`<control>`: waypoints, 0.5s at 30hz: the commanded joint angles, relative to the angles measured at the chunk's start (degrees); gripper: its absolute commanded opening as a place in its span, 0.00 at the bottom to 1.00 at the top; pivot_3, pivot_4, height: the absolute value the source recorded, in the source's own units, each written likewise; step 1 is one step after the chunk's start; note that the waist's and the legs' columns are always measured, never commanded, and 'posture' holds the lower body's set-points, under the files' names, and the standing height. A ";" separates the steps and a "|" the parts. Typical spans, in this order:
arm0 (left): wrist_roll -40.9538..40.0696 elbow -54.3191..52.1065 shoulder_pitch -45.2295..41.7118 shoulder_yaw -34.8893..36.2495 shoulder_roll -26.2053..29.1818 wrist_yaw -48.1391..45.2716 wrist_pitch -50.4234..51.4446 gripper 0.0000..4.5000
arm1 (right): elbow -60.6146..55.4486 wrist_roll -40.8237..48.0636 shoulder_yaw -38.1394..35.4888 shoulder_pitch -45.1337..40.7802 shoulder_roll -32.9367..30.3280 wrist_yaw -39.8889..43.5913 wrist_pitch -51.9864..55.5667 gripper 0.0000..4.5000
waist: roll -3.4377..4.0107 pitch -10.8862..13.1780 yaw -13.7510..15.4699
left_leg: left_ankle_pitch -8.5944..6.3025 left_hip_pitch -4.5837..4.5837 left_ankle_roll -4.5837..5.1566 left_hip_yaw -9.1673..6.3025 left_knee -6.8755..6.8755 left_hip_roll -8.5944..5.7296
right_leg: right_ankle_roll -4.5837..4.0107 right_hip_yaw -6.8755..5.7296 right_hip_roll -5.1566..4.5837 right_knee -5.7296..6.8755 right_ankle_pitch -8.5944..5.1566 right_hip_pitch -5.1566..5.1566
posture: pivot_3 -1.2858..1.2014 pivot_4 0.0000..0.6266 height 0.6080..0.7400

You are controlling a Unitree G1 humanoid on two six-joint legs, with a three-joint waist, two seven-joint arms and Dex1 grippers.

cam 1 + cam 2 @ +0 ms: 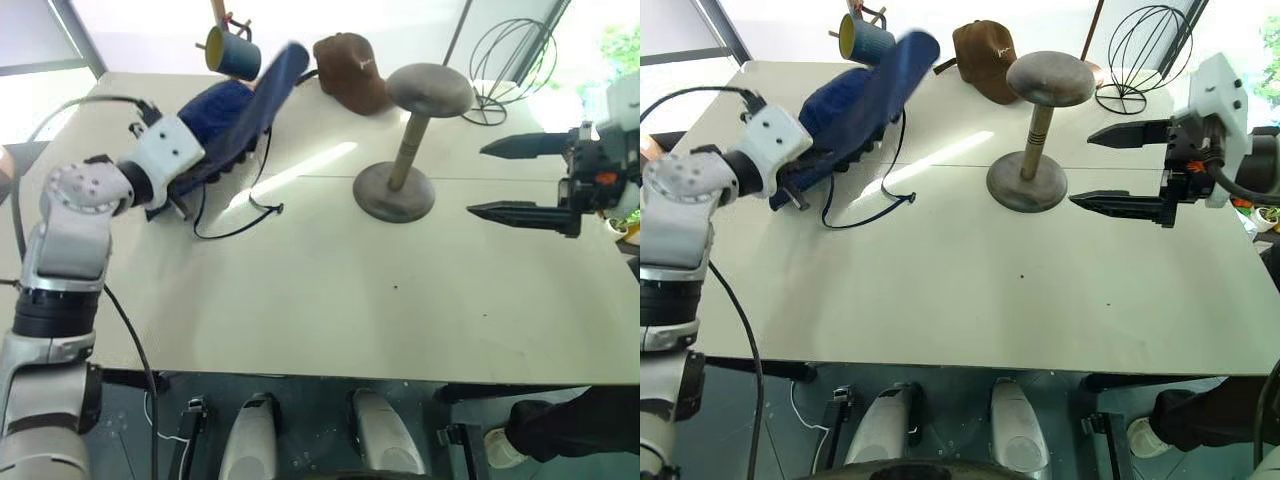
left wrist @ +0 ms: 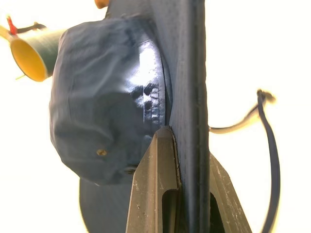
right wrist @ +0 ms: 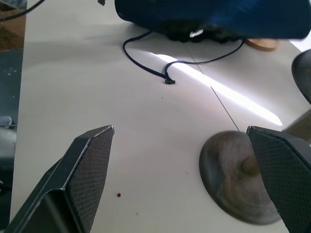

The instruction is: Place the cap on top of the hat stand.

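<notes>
Left eye view: the navy sun hat (image 1: 228,118) is raised near the table's (image 1: 330,300) far left corner, tilted on edge, its brim pinched by the left gripper (image 1: 183,196), whose fingers are pressed together on the fabric. The chin cord (image 1: 255,208) trails down in a loop onto the tabletop. The grey hat stand (image 1: 412,140) is upright toward the far edge, right of the middle, its dome bare and its disc base flat on the surface. Behind it lies a brown baseball cap (image 1: 350,70); a blue-and-yellow mug (image 1: 232,50) hangs near the far edge, and a round wire frame (image 1: 512,68) sits at the far right corner. The right gripper (image 1: 503,180) hangs beside the stand's base, its fingers spread wide and holding nothing.

Right eye view: the same layout; the hat is well apart from the stand's dome.

Left wrist view: the two fingers (image 2: 155,189) clamp the hat's brim between them, with the rounded crown bulging to one side.

Right wrist view: the spread fingers (image 3: 85,170) frame bare tabletop and the stand's disc base (image 3: 235,182), touching neither.
</notes>
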 commanded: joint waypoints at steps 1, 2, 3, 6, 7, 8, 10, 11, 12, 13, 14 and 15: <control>-1.20 2.89 -9.50 -0.02 -1.72 2.08 -0.95 0.01 | -1.00 0.55 -3.84 1.04 -1.20 -0.57 -0.80 1.00 | -0.01 0.00 0.07 | 0.00 -0.03 0.00 -0.03 0.04 0.00 | 0.02 -0.03 0.00 -0.01 0.01 0.01 | 0.52 0.24 0.98; -1.07 5.00 -11.92 -0.49 -2.63 2.58 -1.91 0.01 | -1.28 0.70 -4.39 1.66 -1.14 -0.89 -0.70 1.00 | -0.01 0.00 0.01 | 0.00 -0.02 0.00 -0.03 0.06 -0.02 | 0.02 -0.03 0.00 -0.01 0.01 0.06 | 0.52 0.24 0.98; -0.82 7.56 -14.67 -1.06 -3.70 3.16 -3.05 0.01 | -1.71 0.84 -5.04 2.41 -1.07 -1.19 -0.58 1.00 | 0.00 -0.01 0.02 | 0.00 -0.02 0.00 -0.03 0.06 -0.02 | 0.02 -0.03 -0.01 -0.03 0.01 0.07 | 0.52 0.24 0.98; 0.14 15.81 -22.32 -2.85 -6.92 4.85 -7.75 0.01 | -3.06 1.24 -6.67 4.44 -0.80 -2.23 -0.36 1.00 | 0.00 -0.01 0.02 | 0.00 -0.01 0.00 -0.05 0.06 -0.04 | 0.04 -0.03 -0.01 -0.03 0.01 0.08 | 0.52 0.24 0.98; 0.57 19.02 -24.93 -3.55 -8.07 5.40 -10.00 0.01 | -3.49 1.44 -7.29 5.08 -0.72 -2.59 -0.22 1.00 | 0.00 0.00 0.01 | 0.00 -0.01 0.00 -0.05 0.05 -0.05 | 0.04 -0.02 -0.02 -0.03 0.02 0.08 | 0.52 0.24 0.98; 1.01 21.97 -27.12 -4.22 -9.02 5.74 -12.38 0.01 | -3.87 1.65 -7.91 5.67 -0.69 -2.91 -0.09 1.00 | 0.00 0.00 -0.05 | 0.00 -0.02 0.00 -0.06 0.05 -0.05 | 0.04 -0.02 -0.01 -0.03 0.02 0.08 | 0.52 0.24 0.98; 2.00 28.13 -31.52 -5.94 -11.13 5.88 -17.82 0.01 | -4.70 2.05 -9.20 6.96 -0.52 -3.76 0.30 1.00 | 0.00 0.00 -0.13 | 0.00 -0.01 0.00 -0.07 0.03 -0.05 | 0.05 -0.02 -0.01 -0.03 0.01 0.08 | 0.52 0.24 0.98; 2.38 30.59 -33.15 -6.59 -11.96 5.74 -20.11 0.01 | -5.04 2.21 -9.72 7.54 -0.49 -4.10 0.39 1.00 | 0.00 0.00 -0.10 | 0.00 -0.01 0.00 -0.07 0.02 -0.05 | 0.05 -0.02 0.00 -0.03 0.01 0.08 | 0.52 0.24 0.98; 3.01 33.41 -35.17 -7.64 -13.12 5.55 -23.07 0.01 | -5.48 2.28 -10.53 8.43 -0.42 -4.48 0.47 1.00 | 0.00 0.00 -0.13 | 0.00 -0.01 0.00 -0.08 0.01 -0.05 | 0.06 -0.02 0.00 -0.04 0.01 0.08 | 0.52 0.24 0.98; 3.48 35.72 -36.83 -8.42 -14.12 5.36 -25.57 0.01 | -5.82 2.38 -11.31 9.22 -0.36 -4.83 0.63 1.00 | 0.00 0.00 -0.08 | 0.00 0.00 0.00 -0.07 0.00 -0.06 | 0.06 -0.01 0.00 -0.04 0.01 0.08 | 0.52 0.24 0.98; 3.85 37.83 -38.50 -9.06 -15.30 5.18 -27.76 0.01 | -6.06 2.55 -12.25 10.07 -0.37 -5.12 0.98 1.00 | 0.00 0.00 -0.06 | 0.00 -0.01 0.00 -0.07 0.00 -0.06 | 0.07 -0.02 0.00 -0.04 0.00 0.08 | 0.52 0.24 0.98; 4.25 39.58 -39.93 -9.76 -16.29 5.06 -30.00 0.01 | -6.19 2.71 -13.13 10.88 -0.42 -5.29 1.25 1.00 | -0.01 0.00 -0.02 | 0.00 -0.02 0.00 -0.07 -0.01 -0.07 | 0.07 -0.01 -0.01 -0.06 0.00 0.08 | 0.52 0.24 0.98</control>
